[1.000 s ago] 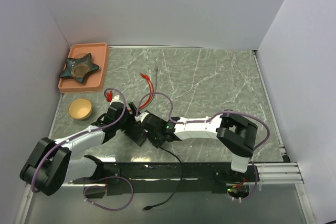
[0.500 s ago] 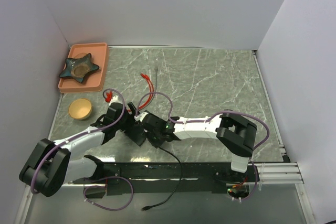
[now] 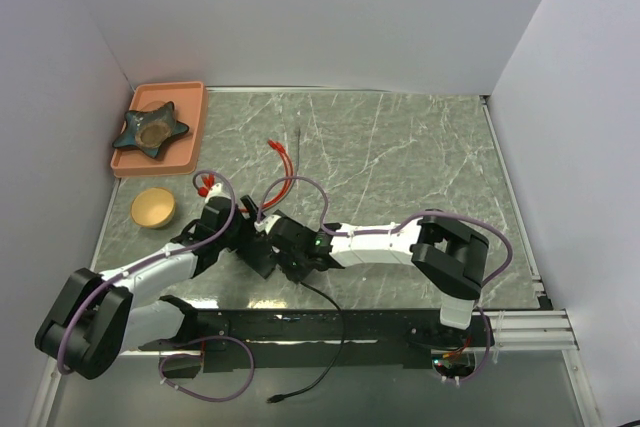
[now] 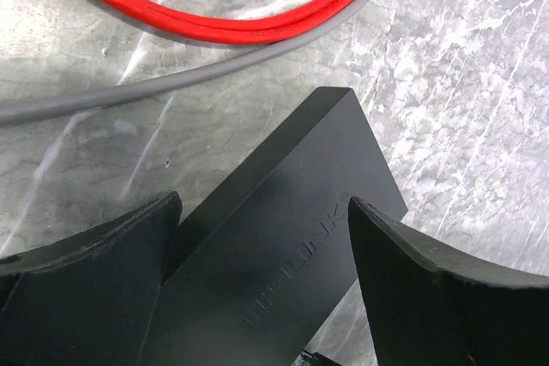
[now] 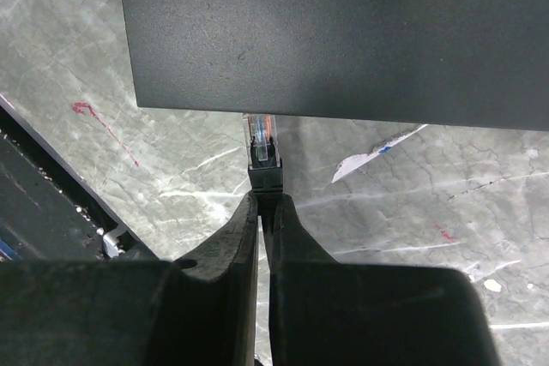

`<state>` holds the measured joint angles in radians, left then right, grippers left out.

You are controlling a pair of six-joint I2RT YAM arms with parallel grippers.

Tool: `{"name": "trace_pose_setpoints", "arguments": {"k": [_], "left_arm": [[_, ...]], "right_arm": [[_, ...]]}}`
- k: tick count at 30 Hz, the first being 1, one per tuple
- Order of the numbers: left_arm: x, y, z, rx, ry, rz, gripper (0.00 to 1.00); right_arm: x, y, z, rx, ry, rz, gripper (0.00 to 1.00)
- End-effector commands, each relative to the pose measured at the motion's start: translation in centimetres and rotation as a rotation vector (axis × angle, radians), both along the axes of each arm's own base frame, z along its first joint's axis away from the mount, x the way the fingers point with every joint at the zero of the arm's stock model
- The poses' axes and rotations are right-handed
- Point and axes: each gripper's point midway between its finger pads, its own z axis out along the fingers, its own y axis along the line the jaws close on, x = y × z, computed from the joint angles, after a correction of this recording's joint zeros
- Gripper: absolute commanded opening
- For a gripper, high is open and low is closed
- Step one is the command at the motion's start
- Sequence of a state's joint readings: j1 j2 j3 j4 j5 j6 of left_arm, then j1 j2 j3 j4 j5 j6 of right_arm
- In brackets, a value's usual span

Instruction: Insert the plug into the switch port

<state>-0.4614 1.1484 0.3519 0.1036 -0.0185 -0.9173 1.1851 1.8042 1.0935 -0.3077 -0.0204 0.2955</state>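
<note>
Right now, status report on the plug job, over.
Left gripper clamped on switch box. Right gripper shut on plug, tip at box edge, not fully in. Red cable lies beyond, clear.

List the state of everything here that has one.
Plug, tip at the switch edge, not seated.
Right tool, shut on the plug.
Left tool, straddling the switch; grip unclear.
Red cable, lying loose.

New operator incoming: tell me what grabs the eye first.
At the table's near middle, the left gripper clamps a black switch box while the right gripper pinches a plug, its clear tip at the box's edge. A red cable loops behind; an orange tray sits far left.
</note>
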Motion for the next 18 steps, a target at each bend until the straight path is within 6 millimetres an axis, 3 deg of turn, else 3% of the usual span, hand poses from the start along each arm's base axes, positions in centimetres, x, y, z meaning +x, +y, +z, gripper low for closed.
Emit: {"name": "trace_pose_setpoints", "arguments": {"k": [1,18], "left_arm": [[-1.8,0.2,-1.4,-0.009,0.083,0.005,0.88],[-1.6,0.1,-0.2,-0.056,0.057,0.026,0.91]], "right_arm": [[-0.9,1.2,-0.4,-0.001,0.023,0.036,0.00],[-0.4,0.6,-1.4,-0.100,0.031,-0.001,0.00]]}}
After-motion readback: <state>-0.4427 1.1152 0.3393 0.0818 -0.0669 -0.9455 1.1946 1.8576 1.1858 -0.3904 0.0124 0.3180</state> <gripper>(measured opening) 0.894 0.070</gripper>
